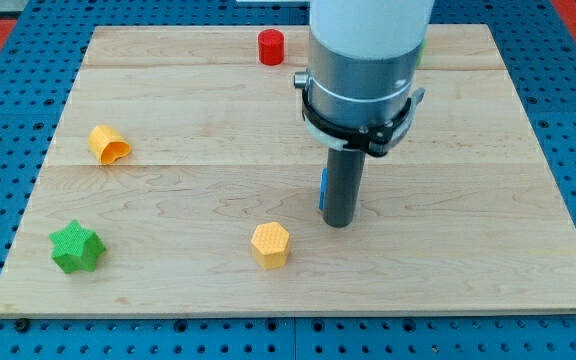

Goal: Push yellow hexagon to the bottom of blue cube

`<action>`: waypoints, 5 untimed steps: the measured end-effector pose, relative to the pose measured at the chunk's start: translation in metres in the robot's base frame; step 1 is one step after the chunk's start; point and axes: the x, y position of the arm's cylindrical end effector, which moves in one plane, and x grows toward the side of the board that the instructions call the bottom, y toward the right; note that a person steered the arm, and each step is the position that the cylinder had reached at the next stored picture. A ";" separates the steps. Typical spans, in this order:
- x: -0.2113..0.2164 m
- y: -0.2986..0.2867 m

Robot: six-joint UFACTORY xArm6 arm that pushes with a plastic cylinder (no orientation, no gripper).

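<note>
The yellow hexagon (pixel 270 244) lies on the wooden board below the middle. The blue cube (pixel 323 189) is mostly hidden behind my rod; only a thin blue edge shows on the rod's left side. My tip (pixel 339 224) rests on the board right in front of the blue cube, to the right of and a little above the yellow hexagon, with a gap between them.
A red cylinder (pixel 271 47) stands near the board's top edge. An orange-yellow open block (pixel 108 144) lies at the left. A green star (pixel 75 247) sits at the bottom left. The arm's body (pixel 363 60) covers the upper middle of the board (pixel 468 250).
</note>
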 end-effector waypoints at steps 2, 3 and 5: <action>-0.028 -0.002; 0.015 0.019; 0.104 -0.007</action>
